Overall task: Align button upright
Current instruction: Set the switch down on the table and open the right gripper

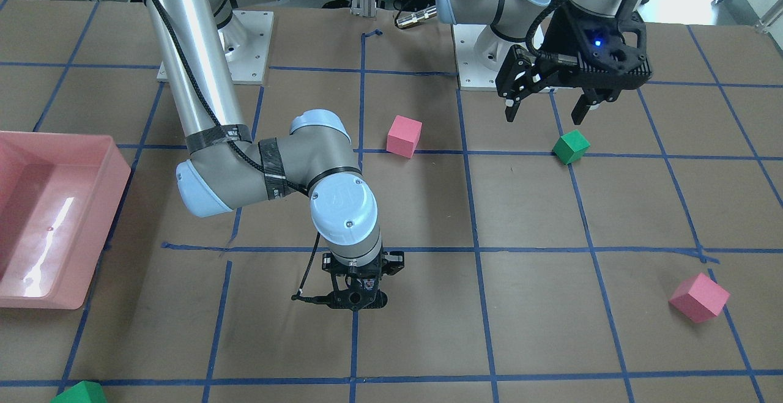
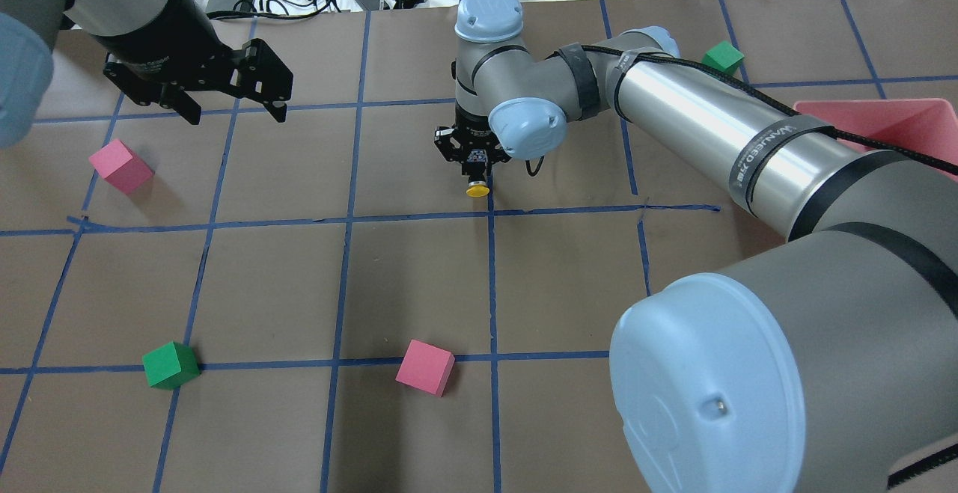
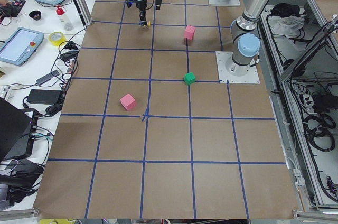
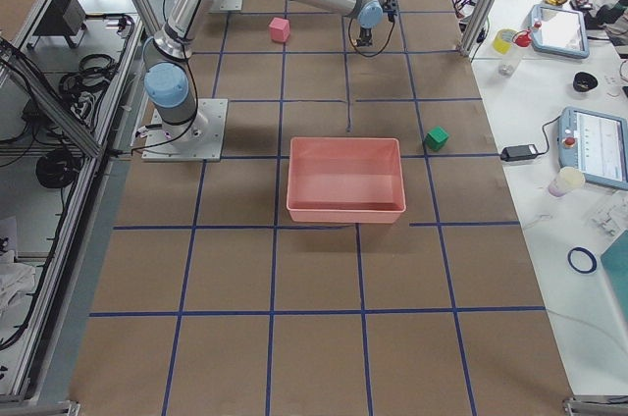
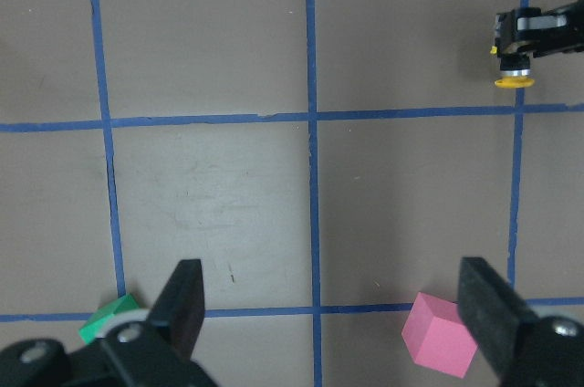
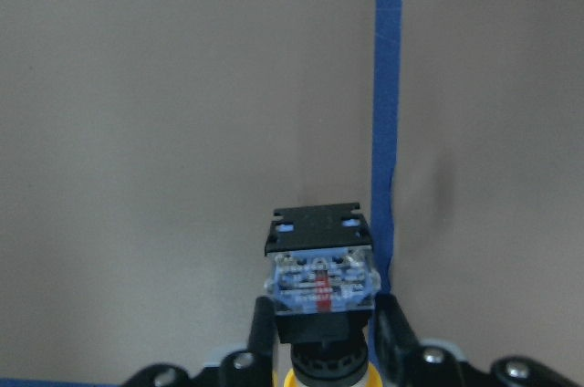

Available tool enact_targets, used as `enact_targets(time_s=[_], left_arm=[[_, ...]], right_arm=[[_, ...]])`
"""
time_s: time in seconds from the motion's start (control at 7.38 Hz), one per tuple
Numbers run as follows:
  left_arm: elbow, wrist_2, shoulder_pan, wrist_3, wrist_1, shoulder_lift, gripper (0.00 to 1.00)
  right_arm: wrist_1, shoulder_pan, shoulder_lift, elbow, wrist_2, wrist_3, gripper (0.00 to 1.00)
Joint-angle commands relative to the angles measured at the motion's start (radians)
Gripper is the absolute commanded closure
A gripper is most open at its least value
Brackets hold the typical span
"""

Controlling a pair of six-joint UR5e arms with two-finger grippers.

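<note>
1. The right gripper has its two fingers pressed in on the black body of the small push-button with a round yellow cap, black body and grey-white contact block, one finger on each side.
2. The button lies sideways in that grip, not upright. Its cap points toward the robot's side and its contact block points away.
3. It sits low over the brown paper-covered table, near the middle and just beside a blue tape line. Whether it touches the paper I cannot tell.
4. The left gripper has its fingers spread wide with nothing between them. It hangs above the table, well apart from the button.
5. On the table below it, a green cube shows by one finger and a pink cube by the other.
6. A second pink cube lies farther out on the robot's left.
7. A second green cube lies at the table's far side near a pink plastic bin.
</note>
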Motion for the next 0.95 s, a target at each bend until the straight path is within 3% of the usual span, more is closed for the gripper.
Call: enact_targets(time_s=[0.0, 0.27, 0.54, 0.81], left_arm=[[-0.003, -0.008, -0.004, -0.007, 0.023, -0.014, 0.0], [-0.018, -0.006, -0.004, -0.009, 0.078, -0.022, 0.0], [-0.087, -0.011, -0.008, -0.01, 0.134, -0.02, 0.0], [-0.132, -0.013, -0.014, -0.015, 0.263, -0.025, 0.0]], right_arm=[[-0.002, -0.002, -0.007, 0.002, -0.001, 0.006, 0.0], [0.012, -0.003, -0.061, 0.005, -0.001, 0.008, 0.0], [0.074, -0.033, -0.22, 0.045, -0.002, -0.027, 0.0], [0.2, -0.174, -0.388, 0.117, 0.004, -0.212, 0.0]])
